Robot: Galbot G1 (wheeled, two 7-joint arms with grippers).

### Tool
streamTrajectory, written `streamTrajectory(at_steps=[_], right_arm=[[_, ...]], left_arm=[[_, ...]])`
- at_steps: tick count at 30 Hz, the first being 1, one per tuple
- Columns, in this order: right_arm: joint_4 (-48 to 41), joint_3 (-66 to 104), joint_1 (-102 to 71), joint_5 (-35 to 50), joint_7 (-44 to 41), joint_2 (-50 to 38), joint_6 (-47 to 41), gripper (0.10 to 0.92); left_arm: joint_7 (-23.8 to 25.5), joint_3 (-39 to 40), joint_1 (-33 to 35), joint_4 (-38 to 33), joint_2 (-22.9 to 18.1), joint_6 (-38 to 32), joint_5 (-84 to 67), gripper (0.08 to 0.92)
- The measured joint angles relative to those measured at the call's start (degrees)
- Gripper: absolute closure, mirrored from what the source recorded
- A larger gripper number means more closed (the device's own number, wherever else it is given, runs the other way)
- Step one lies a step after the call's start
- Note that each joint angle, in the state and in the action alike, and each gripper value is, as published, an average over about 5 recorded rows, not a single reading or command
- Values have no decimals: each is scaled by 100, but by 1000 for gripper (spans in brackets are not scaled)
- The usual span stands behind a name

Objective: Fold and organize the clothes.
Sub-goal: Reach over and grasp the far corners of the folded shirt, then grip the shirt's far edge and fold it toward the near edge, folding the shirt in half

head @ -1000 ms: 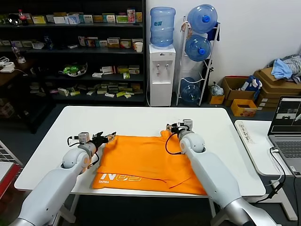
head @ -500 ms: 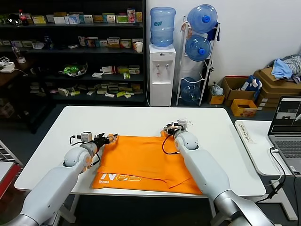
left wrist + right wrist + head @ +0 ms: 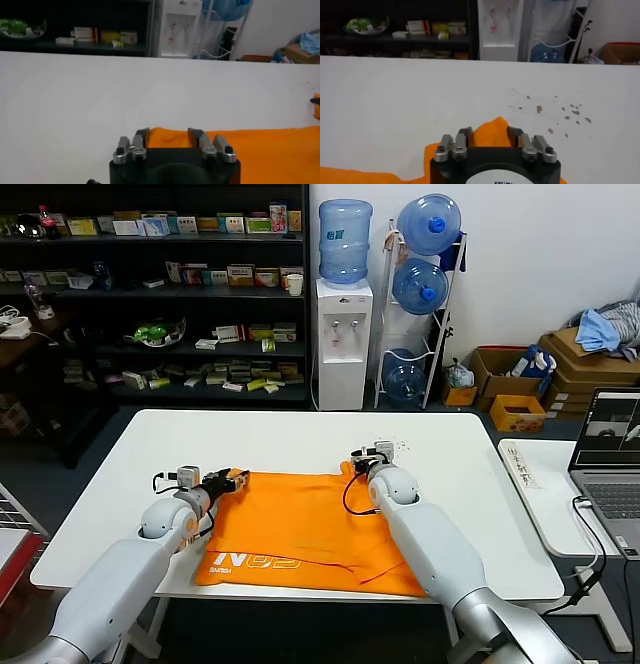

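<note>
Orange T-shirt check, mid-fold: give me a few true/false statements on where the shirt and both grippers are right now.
1. The orange T-shirt lies on the white table. True.
2. The left gripper is at the shirt's far left corner. True.
3. The right gripper hangs over the laptop. False: it is at the shirt's far right corner.
4. The shirt's white lettering faces up near the table's front edge. True.
5. The shirt is already folded into a small square. False: it is still spread wide.

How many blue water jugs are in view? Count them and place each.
4. One jug sits on the water dispenser; three in the rack beside it: top, middle, bottom. More may be hidden.
</note>
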Motion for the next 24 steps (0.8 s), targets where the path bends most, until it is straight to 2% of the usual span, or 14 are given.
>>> streamTrajectory(at_steps=[11,14,17,24], right_arm=[[128,-17,-76,103,57,-88,52,880],[211,-18,-118,160,78,-130,91,900],[364,-15,-185,232,83,-199,160,900],[1119,23,-469,448,162,-518,363,900]], left_arm=[[-30,-3,4,24,-45,-89,103,784],[-39,-23,25,5,-54,-127,132,863],[-40,-69,67,-31,-58,-174,174,901],[-31,-330,316,-338,5,-352,383,902]])
